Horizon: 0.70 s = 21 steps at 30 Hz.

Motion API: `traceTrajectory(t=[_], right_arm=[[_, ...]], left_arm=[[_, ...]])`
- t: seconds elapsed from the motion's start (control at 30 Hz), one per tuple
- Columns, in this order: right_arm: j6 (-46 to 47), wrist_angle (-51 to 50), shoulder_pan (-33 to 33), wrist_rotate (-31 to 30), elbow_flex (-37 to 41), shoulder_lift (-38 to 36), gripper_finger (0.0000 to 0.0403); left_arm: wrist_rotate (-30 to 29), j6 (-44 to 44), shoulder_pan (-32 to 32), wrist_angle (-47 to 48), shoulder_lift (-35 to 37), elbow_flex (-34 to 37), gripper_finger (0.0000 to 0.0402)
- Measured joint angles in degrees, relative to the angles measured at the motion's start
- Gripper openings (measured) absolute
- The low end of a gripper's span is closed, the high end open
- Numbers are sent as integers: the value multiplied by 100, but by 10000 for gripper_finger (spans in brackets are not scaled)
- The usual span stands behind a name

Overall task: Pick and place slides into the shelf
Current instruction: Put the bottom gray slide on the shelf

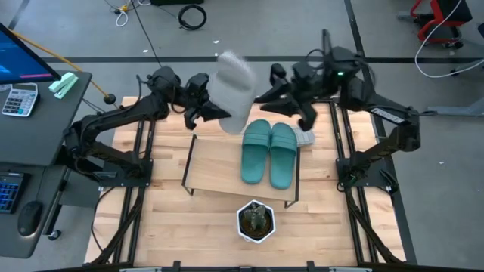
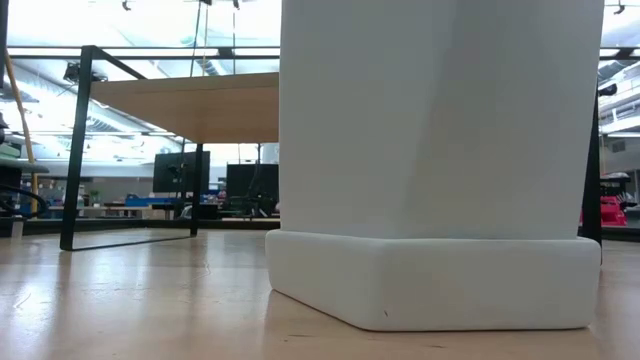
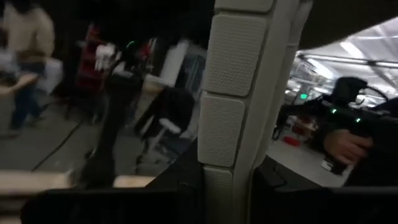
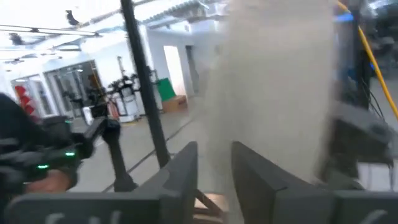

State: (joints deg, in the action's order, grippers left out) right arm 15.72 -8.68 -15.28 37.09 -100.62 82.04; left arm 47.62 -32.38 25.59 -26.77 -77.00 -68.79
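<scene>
lifting a light grey foam slide (image 1: 235, 89) clear of the wooden shelf (image 1: 214, 162), the left gripper (image 1: 214, 113) pinches its edge; right gripper (image 1: 266, 97) parted, releasing.

**A pale slide blurred before the right fingers**

The right gripper (image 4: 214, 180) showed its two dark fingers (image 4: 180, 180) standing apart with a gap between them. Beyond them a light grey slide (image 4: 273, 93) stood upright, heavily blurred, filling much of the frame. A thin black pole (image 4: 143, 87) slanted up beside it. A device in a person's hand appeared farther off, green lights glowing on it. A bright room lay behind.
</scene>
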Motion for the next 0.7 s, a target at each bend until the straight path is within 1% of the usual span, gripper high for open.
traceTrajectory(t=[0.17, 0.23, 0.27, 0.33, 0.4, 0.47, 0.53, 0.6, 0.7], right_arm=[[-77, -597, -204, 44, -9, -443, 138], [-54, -779, -325, -35, -9, -603, 143], [-50, -866, -372, -69, -9, -690, 145], [-29, -989, -477, -62, -9, -868, 147], [6, -1134, -560, -64, -9, -1015, 148], [182, -1245, -649, -180, -9, -1107, 148], [371, -1272, -760, -229, -9, -1135, 149], [424, -1288, -860, -192, -9, -1148, 149], [337, -1269, -983, 66, -9, -1139, 149]], left_arm=[[-36, 533, 400, 918, 259, -36, 69], [-29, 983, 603, 1657, 407, -261, 69], [-4, 1300, 690, 2197, 449, -444, 69], [-70, 2015, 797, 3413, 458, -931, 69], [-324, 2840, 850, 4819, 432, -1509, 69], [-738, 3659, 824, 6081, 342, -2187, 69], [-1157, 4216, 775, 7210, 208, -2837, 69], [-1562, 4597, 670, 8072, 41, -3454, 69], [-2137, 4904, 434, 8991, -194, -4231, 69]])
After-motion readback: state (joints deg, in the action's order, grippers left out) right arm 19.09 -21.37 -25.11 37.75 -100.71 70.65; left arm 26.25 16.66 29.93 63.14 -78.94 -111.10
